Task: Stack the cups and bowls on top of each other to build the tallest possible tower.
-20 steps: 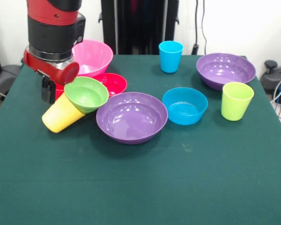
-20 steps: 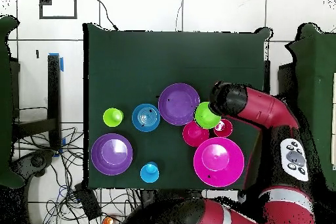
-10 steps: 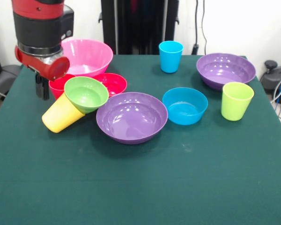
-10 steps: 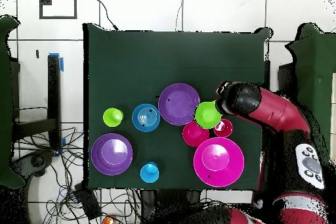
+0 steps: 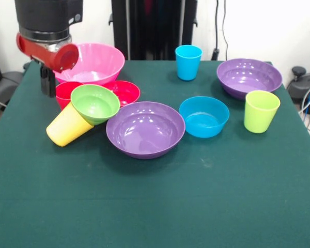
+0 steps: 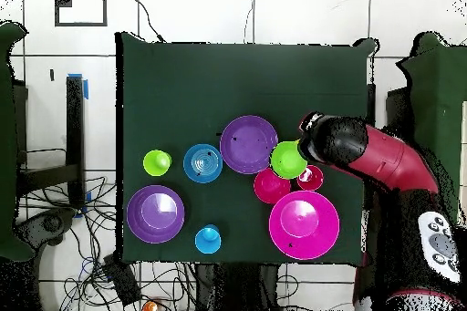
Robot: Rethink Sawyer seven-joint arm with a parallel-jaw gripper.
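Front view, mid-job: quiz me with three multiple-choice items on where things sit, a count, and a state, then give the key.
1. What does the green bowl rest on?
A. the tipped yellow cup
B. the blue bowl
C. the lime green cup

2. How many purple bowls are on the table?
A. one
B. two
C. three

3. How does the blue cup stand?
A. lying on its side
B. upside down
C. upright, mouth up

Key:
1 A, the green bowl sits tilted over the mouth of the yellow cup, which lies on its side.
2 B, one purple bowl lies near the middle and another at the far right.
3 C, its open rim faces up near the table's far edge.
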